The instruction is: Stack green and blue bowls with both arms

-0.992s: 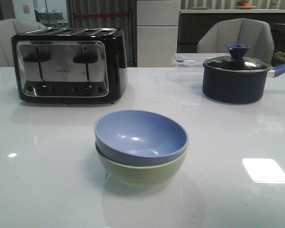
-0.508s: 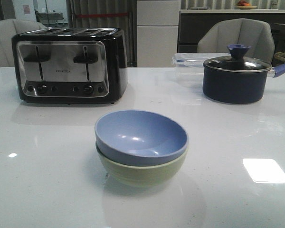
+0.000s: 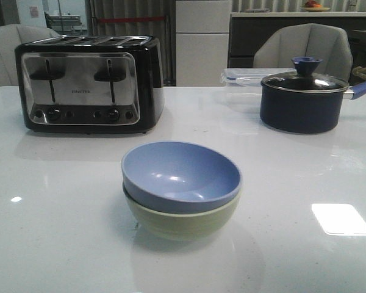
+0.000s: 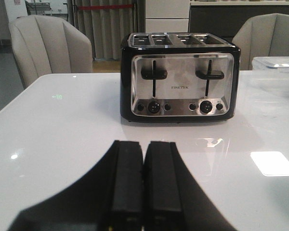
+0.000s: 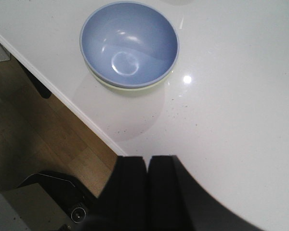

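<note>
White table (image 3: 61, 244) held the blue bowl (image 3: 181, 176) nested in the green bowl (image 3: 183, 221), unchanged; stacking seemingly finished, left hand (image 4: 143, 159) and right hand (image 5: 147, 166) pressed together, empty.

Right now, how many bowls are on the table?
2. The blue bowl sits nested inside the green bowl, near the middle of the table, in front of the toaster. No other bowl shows in any view.

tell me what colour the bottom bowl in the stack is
Pale green bowl, clearest in the front view.
</note>
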Available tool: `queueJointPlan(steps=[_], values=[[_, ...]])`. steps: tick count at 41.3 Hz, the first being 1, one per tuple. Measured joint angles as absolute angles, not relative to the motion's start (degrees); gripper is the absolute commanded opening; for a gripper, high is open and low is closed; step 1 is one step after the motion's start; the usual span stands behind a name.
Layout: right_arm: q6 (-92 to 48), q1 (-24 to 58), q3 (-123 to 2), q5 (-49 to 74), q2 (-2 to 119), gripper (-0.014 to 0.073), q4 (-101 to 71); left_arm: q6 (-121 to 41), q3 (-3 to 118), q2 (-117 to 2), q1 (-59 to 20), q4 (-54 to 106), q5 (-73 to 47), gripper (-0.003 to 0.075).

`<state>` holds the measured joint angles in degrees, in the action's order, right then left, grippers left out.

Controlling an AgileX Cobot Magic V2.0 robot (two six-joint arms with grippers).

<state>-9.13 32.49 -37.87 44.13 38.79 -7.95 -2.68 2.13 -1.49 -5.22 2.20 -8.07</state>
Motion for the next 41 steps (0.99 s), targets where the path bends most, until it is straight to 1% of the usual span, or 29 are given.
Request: queueJointPlan(steps=[4,12,41], values=[[-9.1,32.5,-37.9,44.1,38.8,0.0055,-8.0,-1.6,-0.1,-0.6,-4.4,1.4,-5.7,0.0093],[-9.0,32.5,-37.9,44.1,38.8,0.0055,-8.0,-1.2,-0.2,0.3,-4.1,1.1,-1.9,0.0093],[-9.0,32.5,-37.9,44.1,38.8,0.0055,-8.0,-1.2,-0.2,0.3,-4.1,1.1,-1.3,0.0093]])
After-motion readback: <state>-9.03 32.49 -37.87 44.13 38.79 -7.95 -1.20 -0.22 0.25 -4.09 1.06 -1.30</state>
